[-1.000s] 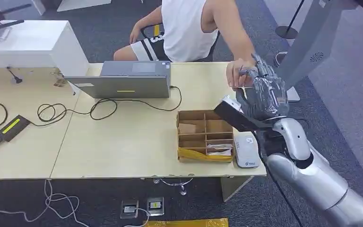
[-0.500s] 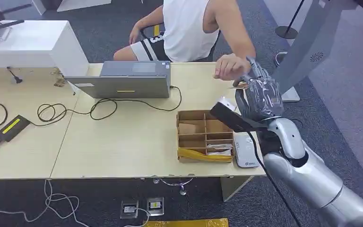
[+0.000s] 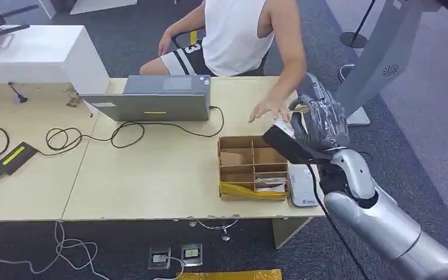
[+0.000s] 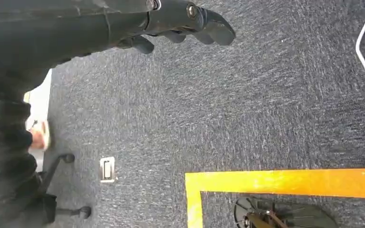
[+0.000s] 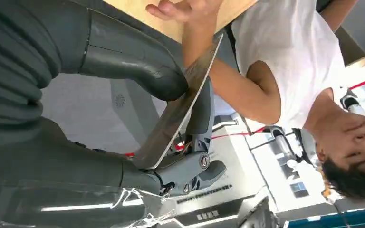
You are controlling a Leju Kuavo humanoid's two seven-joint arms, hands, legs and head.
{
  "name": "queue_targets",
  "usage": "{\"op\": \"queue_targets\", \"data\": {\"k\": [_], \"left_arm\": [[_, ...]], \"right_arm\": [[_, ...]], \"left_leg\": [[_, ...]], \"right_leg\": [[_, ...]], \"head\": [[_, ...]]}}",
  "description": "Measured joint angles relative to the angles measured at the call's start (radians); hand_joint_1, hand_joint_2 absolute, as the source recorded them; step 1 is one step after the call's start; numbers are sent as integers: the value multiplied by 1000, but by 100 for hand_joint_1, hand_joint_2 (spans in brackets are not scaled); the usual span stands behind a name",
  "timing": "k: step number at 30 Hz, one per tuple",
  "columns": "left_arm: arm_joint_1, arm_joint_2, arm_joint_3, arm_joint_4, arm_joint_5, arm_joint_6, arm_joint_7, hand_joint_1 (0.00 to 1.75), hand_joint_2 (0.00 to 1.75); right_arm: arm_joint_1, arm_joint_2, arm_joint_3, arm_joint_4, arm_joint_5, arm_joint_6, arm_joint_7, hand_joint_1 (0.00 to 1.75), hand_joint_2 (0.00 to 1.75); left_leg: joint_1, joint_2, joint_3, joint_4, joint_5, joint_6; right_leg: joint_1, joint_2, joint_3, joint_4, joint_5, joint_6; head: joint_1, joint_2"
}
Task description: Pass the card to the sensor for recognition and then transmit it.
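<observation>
One pale wooden table [image 3: 151, 175], grey carpet [image 3: 437, 105]

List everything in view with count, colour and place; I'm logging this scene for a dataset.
Card: one, thin, grey-looking, pinched in the right hand.
Sensor: one, white, on the table right of the box.
Compartment box: one, brown cardboard, yellow tape in front, near the table's right end.
Laptop: one, grey, at the table's far side.
Power adapter: one, black with a yellow label, on the table's left.
Table: one, light wood.
Person: one, white top, seated behind the table, hand above it.
Right hand: raised above the box's far corner.
Left hand: hanging over grey carpet.
</observation>
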State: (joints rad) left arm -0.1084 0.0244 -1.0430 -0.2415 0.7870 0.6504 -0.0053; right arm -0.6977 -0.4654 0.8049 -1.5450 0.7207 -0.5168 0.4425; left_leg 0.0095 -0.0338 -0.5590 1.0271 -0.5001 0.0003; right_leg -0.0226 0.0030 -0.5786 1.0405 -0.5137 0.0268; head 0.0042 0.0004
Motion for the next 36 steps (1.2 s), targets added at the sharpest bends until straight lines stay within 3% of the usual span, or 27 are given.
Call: {"op": "queue_targets", "data": {"k": [5,10,22,28,36], "left_arm": [[2,0,0,0,19,1,-2,0,175],[5,0,0,0,26,1,-2,0,175],[4,0,-18,0,17,-3,-2,0,175],[3,0,-25,0,8,-5,6,0,175],[2,0,-36,0,6,-6,6,0,175]], "right_arm": [[93,-31,-61,-19,-169,-83,-34,175,175],[232,-66,-165,-22,-244,-89,-66,175,175],[455,-89,-326,-21,-215,7,-50,175,175],[505,-81,-340,-13,-195,56,-50,175,175],[529,-63,-354,6,-186,62,-51,175,175]], "left_leg": [[0,0,1,0,0,0],[0,0,1,0,-1,0],[0,2,2,0,-1,-1],[0,2,1,0,-1,-1],[0,3,2,0,-1,-1]], "right_leg": [[0,1,1,0,0,0],[0,1,1,0,0,0],[0,2,2,0,0,0],[0,3,2,0,0,0],[0,4,1,0,0,0]], "head": [[0,0],[0,0],[0,0],[0,0],[0,0]]}}
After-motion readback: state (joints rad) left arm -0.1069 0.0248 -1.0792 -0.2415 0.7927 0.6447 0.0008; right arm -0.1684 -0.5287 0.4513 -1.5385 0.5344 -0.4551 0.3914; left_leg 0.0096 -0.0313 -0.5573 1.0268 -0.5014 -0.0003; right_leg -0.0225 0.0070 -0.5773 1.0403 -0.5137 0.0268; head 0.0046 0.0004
